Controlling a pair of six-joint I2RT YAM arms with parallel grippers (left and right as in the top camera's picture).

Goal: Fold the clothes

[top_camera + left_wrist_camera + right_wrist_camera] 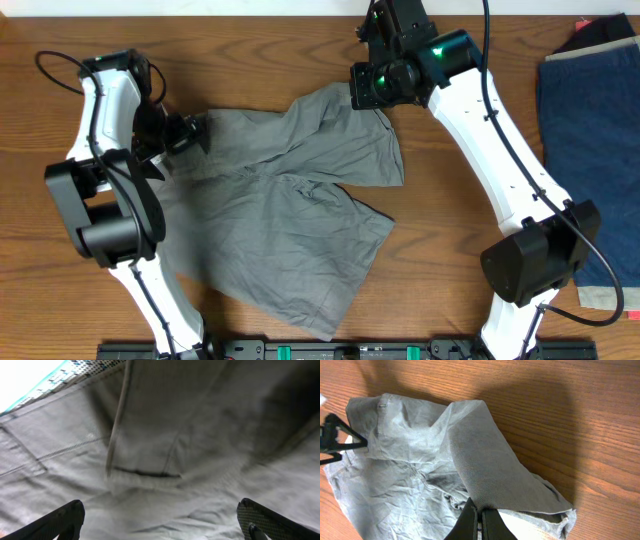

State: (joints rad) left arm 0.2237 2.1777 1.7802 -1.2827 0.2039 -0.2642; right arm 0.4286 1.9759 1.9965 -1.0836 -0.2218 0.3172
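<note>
The light grey shorts [290, 215] lie partly spread on the wooden table, with one part pulled up toward the back. My right gripper [366, 93] is shut on an edge of the shorts at their far right end. In the right wrist view its fingers [480, 516] pinch a fold of grey cloth [485, 460] lifted over the rest. My left gripper [190, 133] is at the shorts' far left edge. In the left wrist view its fingers [160, 521] are wide apart with grey cloth [165, 435] filling the space between and ahead of them.
A larger dark blue garment [590, 130] lies at the right side of the table. The wooden table [440, 230] shows between the shorts and the right arm. A black rail [330, 350] runs along the front edge.
</note>
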